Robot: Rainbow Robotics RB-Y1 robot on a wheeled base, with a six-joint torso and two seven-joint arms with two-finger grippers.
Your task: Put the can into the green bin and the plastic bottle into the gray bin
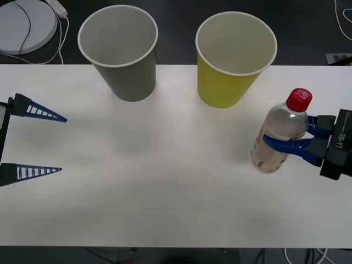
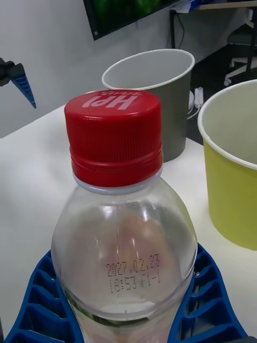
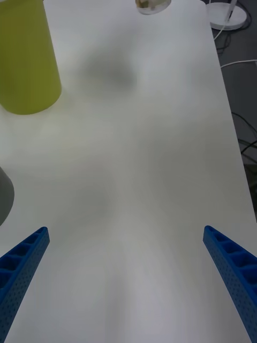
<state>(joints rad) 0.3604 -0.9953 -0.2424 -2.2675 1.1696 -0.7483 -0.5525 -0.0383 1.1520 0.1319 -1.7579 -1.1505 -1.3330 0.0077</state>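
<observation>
Looks like a lab or office: a plain white table [image 1: 165,181], dark floor with loose cables [image 1: 63,33], a wall-mounted monitor [image 2: 123,13].

A wide white rectangular table [image 1: 165,181] has a smooth matte top. Beyond its far left corner, a round white disc-shaped base [image 1: 25,25] sits on the dark floor, with thin white and black cables [image 1: 61,33] trailing beside it.

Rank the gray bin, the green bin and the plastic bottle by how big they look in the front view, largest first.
1-2. The gray bin and the green bin: they look about alike, so no ranking between them.
3. The plastic bottle, clearly smaller, clamped in the right gripper.
</observation>
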